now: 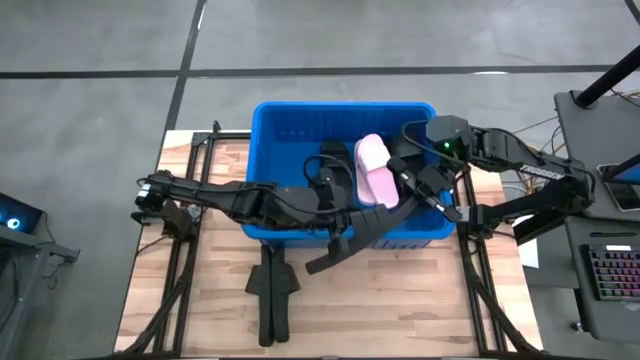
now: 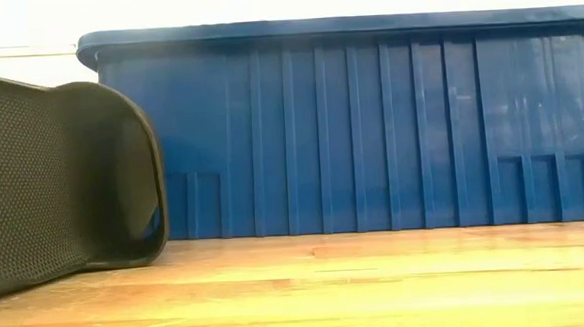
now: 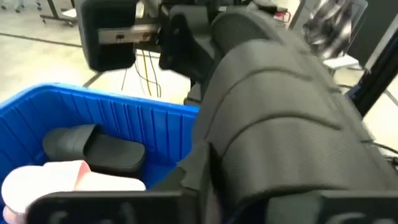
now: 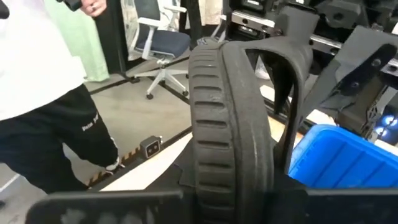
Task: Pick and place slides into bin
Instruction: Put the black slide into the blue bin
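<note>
From where I stand, both arms are busy at the blue bin (image 1: 345, 115), which sits at the far middle of the bench (image 1: 400, 300). The left pincer (image 1: 345, 232) hangs at the bin's near wall, clamped on a black slide (image 1: 335, 252) that juts out over the rim toward the bench; its wrist view shows the broad ribbed strap (image 3: 280, 124) filling the picture, with the bin's inside just beyond. The right pincer (image 1: 425, 180) is over the bin's right end, clamped on the same black slide (image 4: 230, 124), held on edge so that its grooved sole faces the wrist camera. Already in the bin lie a pale pink slide (image 1: 373, 170) and at least one black slide (image 3: 93, 148). Two more black slides (image 1: 272, 290) wait on the bench in front of the bin, and one of them looms close in the low view (image 2: 62, 176). To do this step well, I judge, the left arm should let go once the right holds the slide firmly, and the right should carry it fully past the rim, since the slide overhangs the near wall and could tip back onto the bench. The arms are close together, so releasing one at a time looks safer.
</note>
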`<state>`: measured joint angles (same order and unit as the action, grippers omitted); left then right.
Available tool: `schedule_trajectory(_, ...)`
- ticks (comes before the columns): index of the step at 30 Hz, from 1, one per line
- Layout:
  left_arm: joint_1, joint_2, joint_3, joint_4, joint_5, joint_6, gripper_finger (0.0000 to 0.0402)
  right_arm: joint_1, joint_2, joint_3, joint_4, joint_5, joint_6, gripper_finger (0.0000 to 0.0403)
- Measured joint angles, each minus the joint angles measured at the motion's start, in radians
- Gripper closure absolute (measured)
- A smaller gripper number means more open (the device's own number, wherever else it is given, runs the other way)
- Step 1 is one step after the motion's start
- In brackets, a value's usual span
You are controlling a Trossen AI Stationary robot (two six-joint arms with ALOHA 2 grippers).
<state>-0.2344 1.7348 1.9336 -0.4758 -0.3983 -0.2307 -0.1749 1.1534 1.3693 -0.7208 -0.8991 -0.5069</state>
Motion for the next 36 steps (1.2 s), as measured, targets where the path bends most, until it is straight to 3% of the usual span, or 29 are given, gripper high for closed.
schedule_trajectory(7, 0.000, -0.001, -0.003, 0.004, 0.000, 0.010, 0.0227, 0.000, -0.011, -0.002, -0.023, -0.023, -0.005, 0.0367)
schedule_trajectory(13, 0.002, -0.017, -0.003, -0.024, 0.016, 0.013, 0.0122, -0.002, -0.037, -0.002, -0.169, -0.019, -0.052, 0.0367)
schedule_trajectory(17, 0.002, -0.053, -0.007, -0.032, 0.042, 0.009, 0.0088, -0.002, -0.076, -0.017, -0.209, -0.012, -0.059, 0.0367)
schedule_trajectory(22, 0.004, -0.105, -0.004, -0.015, 0.038, 0.001, 0.0082, -0.002, -0.155, -0.078, -0.183, -0.010, -0.059, 0.0367)
schedule_trajectory(26, 0.004, -0.115, -0.010, 0.015, 0.027, 0.002, 0.0082, -0.002, -0.240, -0.205, 0.090, -0.040, 0.000, 0.0367)
schedule_trajectory(32, 0.004, -0.121, -0.010, 0.066, 0.051, 0.009, 0.0082, -0.002, -0.315, -0.439, 0.700, -0.228, 0.219, 0.0367)
schedule_trajectory(36, 0.004, -0.120, -0.010, 0.088, 0.068, 0.006, 0.0082, -0.002, -0.310, -0.567, 1.004, -0.287, 0.385, 0.0368)
